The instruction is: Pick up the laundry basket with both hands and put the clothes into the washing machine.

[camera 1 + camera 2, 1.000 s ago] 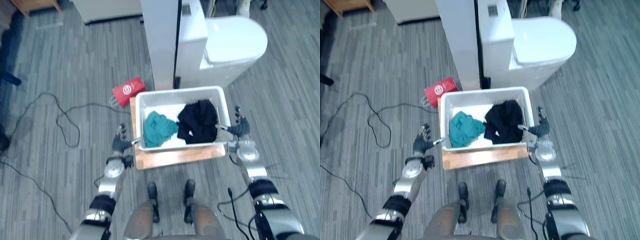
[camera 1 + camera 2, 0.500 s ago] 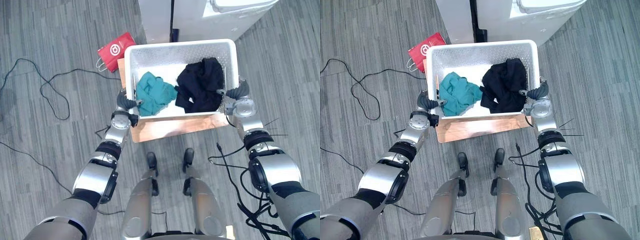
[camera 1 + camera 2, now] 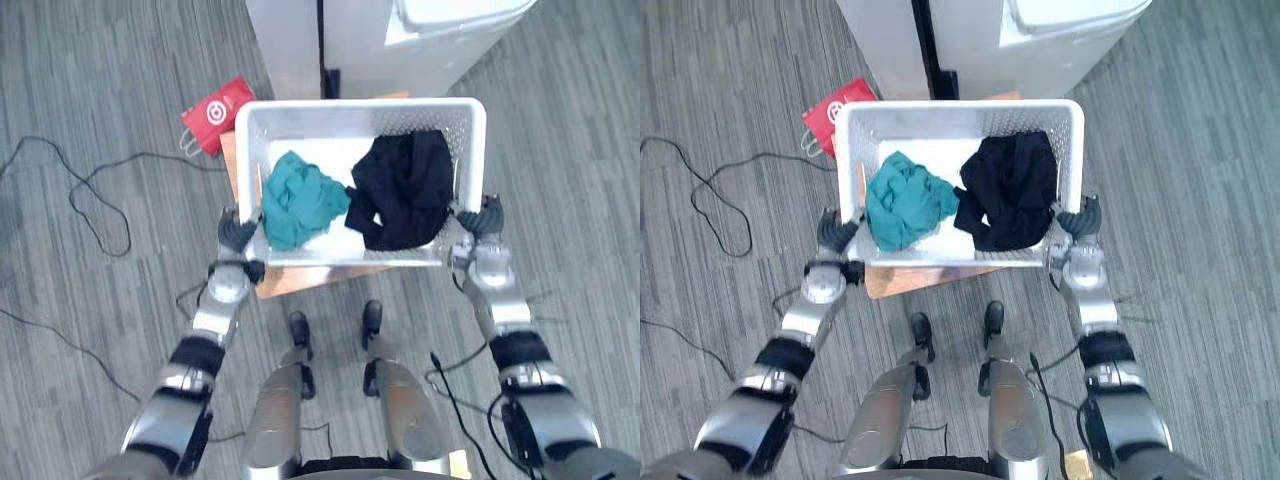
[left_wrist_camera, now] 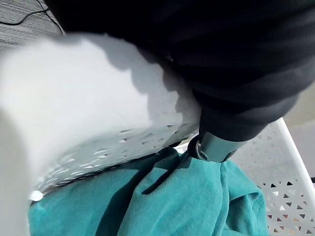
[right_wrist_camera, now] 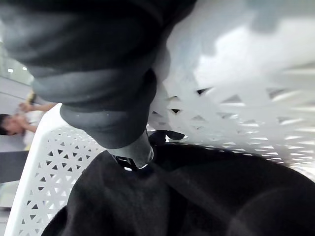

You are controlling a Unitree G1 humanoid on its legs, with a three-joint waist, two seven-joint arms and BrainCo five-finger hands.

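- Grips the left end of the white laundry basket [image 3: 360, 104] with the left hand [image 3: 237, 235], thumb hooked over the rim beside the teal garment [image 3: 300, 200].
- Clamps the right end with the right hand [image 3: 483, 222], thumb inside against the black garment [image 3: 405, 190].
- Holds it above a wooden board [image 3: 290, 280], near the white toilet [image 3: 450, 40].

Illumination is diffuse and overhead; the room reads evenly bright. The grey floor [image 3: 90, 90] carries only faint shadows. The toilet lid is the brightest surface. Soft-edged shade falls across the white laundry basket [image 4: 74, 98] wall in both wrist views.
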